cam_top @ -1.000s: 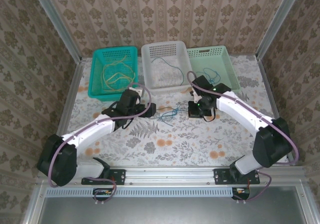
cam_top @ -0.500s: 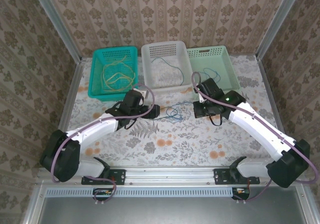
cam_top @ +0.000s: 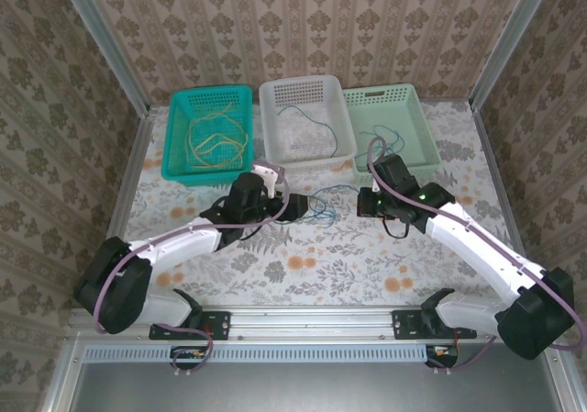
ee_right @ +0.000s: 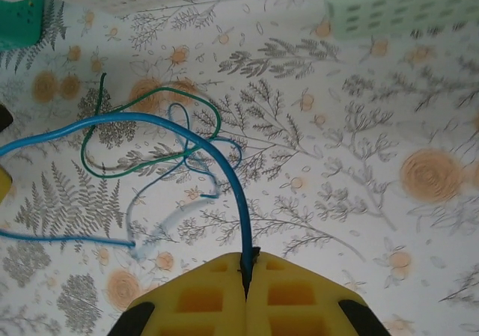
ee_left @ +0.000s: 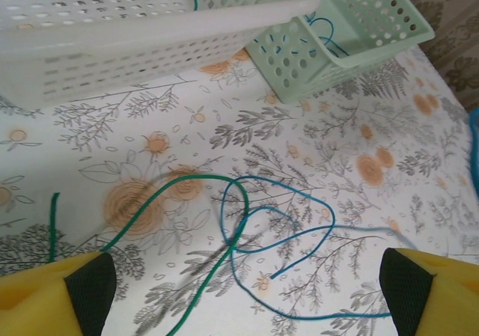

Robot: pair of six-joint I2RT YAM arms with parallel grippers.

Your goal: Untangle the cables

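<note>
The right pincer (ee_right: 245,275) was clamped tight on a blue cable (ee_right: 228,173), which arched off to the left and ran out of frame. The left pincer (ee_left: 247,280) gaped wide, gripping nothing. Between its fingers a green cable (ee_left: 187,177) lay looped through blue strands on the desk (ee_left: 359,126), its lower run cut off at the frame's edge. From above, the strands were too thin to tell apart.

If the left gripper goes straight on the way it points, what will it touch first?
Probably the green cable, crossed with the blue cable on the table, just ahead of the open left gripper; the white basket stands farther off. Depth is unclear.
</note>
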